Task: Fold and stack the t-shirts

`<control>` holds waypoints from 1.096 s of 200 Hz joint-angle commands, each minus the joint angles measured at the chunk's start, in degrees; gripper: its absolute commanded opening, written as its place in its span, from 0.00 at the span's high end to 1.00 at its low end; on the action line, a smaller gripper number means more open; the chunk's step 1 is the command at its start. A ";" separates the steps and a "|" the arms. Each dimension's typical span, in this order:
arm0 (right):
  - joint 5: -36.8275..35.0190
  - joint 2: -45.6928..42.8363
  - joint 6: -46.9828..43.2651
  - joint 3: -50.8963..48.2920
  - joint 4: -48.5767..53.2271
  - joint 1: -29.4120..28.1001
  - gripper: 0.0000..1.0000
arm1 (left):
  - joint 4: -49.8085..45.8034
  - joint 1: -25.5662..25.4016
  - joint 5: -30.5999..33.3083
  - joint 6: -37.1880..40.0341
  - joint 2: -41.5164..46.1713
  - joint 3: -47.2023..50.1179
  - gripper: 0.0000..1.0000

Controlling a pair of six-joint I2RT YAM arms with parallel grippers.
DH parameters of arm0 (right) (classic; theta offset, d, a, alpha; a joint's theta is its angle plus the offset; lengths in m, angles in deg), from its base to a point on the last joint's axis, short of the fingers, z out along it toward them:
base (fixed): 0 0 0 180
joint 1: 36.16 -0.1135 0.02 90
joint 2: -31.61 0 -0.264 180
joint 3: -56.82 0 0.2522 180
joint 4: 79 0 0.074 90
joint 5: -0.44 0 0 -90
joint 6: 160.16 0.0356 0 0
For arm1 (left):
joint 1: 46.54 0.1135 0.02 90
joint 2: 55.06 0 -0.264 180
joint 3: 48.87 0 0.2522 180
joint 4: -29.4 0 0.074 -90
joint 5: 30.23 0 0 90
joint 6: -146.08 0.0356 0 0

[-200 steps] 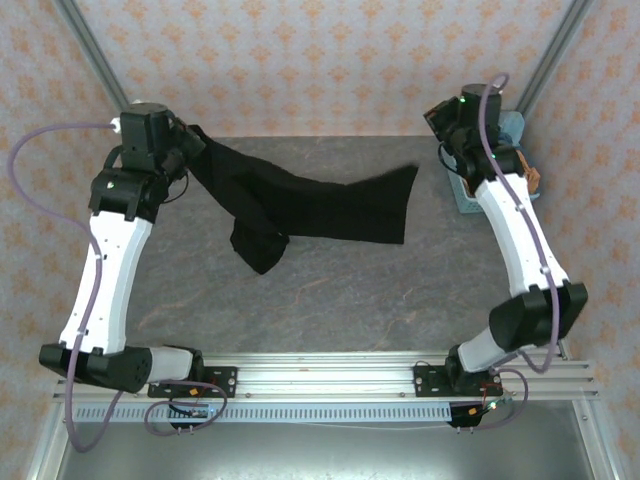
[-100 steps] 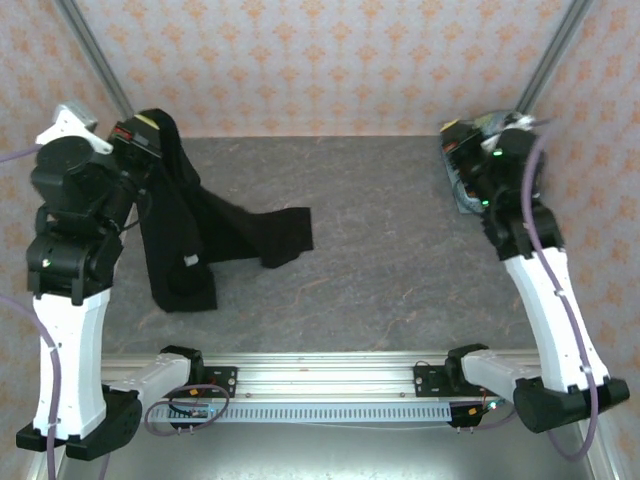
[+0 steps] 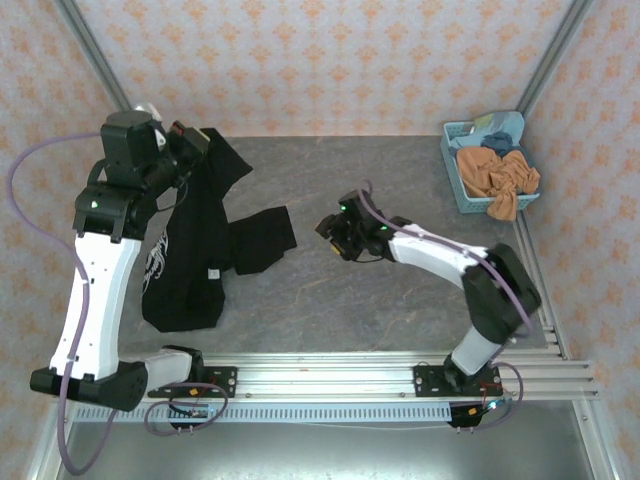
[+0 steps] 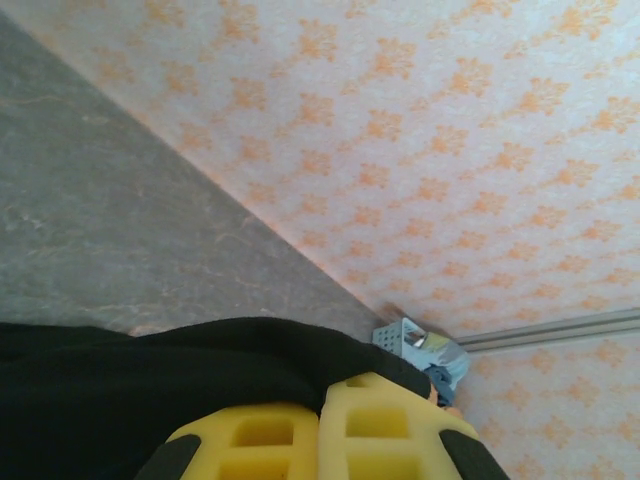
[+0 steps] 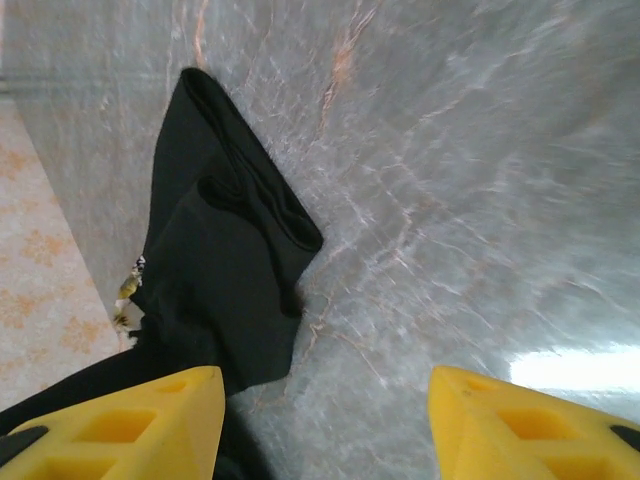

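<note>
Pincer, left (image 4: pixel 322 420): clamped shut on an edge of the black t-shirt (image 3: pixel 190 270), raised over the far-left corner of the table (image 3: pixel 400 300).
Black t-shirt: one. It hangs from that grip and spreads over the table's left part. Its long axis runs from the far-left corner toward the table's near edge.
Flap (image 3: pixel 265 235): a loose fold of the shirt reaching toward the table's middle.
Pincer, right (image 5: pixel 325 400): spread wide and empty, low over the table's middle. The flap lies just to its left, so this arm looks the nearer one to take it.
Basket (image 3: pixel 452 165): one, at the table's far-right corner.
Basket contents: one orange-brown t-shirt (image 3: pixel 500 175), one dark blue cloth and one pale blue cloth (image 3: pixel 500 125), all bundled.
</note>
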 commanded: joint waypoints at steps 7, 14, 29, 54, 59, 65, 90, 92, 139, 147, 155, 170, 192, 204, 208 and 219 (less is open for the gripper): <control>4.67 10.77 4.10 8.89 -7.57 -3.64 0.44 | -1.62 -0.77 -0.16 0.32 -0.68 -2.59 1.00; 4.83 13.54 4.46 11.10 -7.28 -4.66 0.44 | -1.74 -0.73 0.37 0.28 -0.19 -2.00 1.00; 4.90 18.55 5.75 14.63 -7.82 -6.40 0.45 | -2.21 -0.72 1.39 0.89 0.94 -0.91 1.00; 4.72 23.57 8.43 18.16 -6.48 -7.45 0.49 | -4.88 -0.48 2.69 3.29 1.56 -1.80 1.00; 4.60 23.97 9.06 18.29 -6.34 -7.66 0.50 | -5.18 -0.42 2.79 3.62 1.58 -2.04 1.00; 4.44 24.26 9.40 18.49 -5.60 -7.77 0.50 | -5.51 -0.37 2.83 3.84 1.65 -2.24 1.00; 3.52 25.45 9.62 19.74 -2.60 -8.80 0.52 | -5.92 -0.19 2.57 4.36 1.73 -2.44 1.00; 3.54 25.59 9.63 19.94 -2.52 -8.82 0.52 | -5.92 -0.19 2.50 4.38 1.71 -2.40 1.00; 3.55 31.37 10.57 26.21 -0.65 -8.91 0.69 | -5.92 -0.06 2.39 4.38 2.74 -0.86 1.00; 3.67 31.57 10.94 26.59 -0.73 -8.92 0.76 | -6.11 0.09 2.56 4.47 2.84 -0.69 1.00; 3.51 31.41 10.97 26.69 -0.69 -8.91 0.85 | -6.40 0.14 2.74 4.66 2.95 -0.68 1.00; 2.32 29.69 10.48 26.26 0.20 -8.91 0.98 | -6.80 0.30 3.00 4.82 3.02 -0.43 1.00; -0.24 24.89 8.25 25.23 2.83 -8.25 1.00 | -6.98 0.50 3.81 4.84 3.32 0.40 1.00; -1.47 21.52 6.74 24.65 5.09 -7.42 1.00 | -7.09 0.66 4.39 4.76 3.43 0.85 1.00; -1.94 20.30 6.28 24.52 5.96 -6.99 1.00 | -7.12 0.75 4.56 4.74 3.44 0.94 1.00; -2.88 16.98 4.83 23.95 8.14 -5.57 1.00 | -7.16 0.88 4.83 4.65 3.26 1.29 1.00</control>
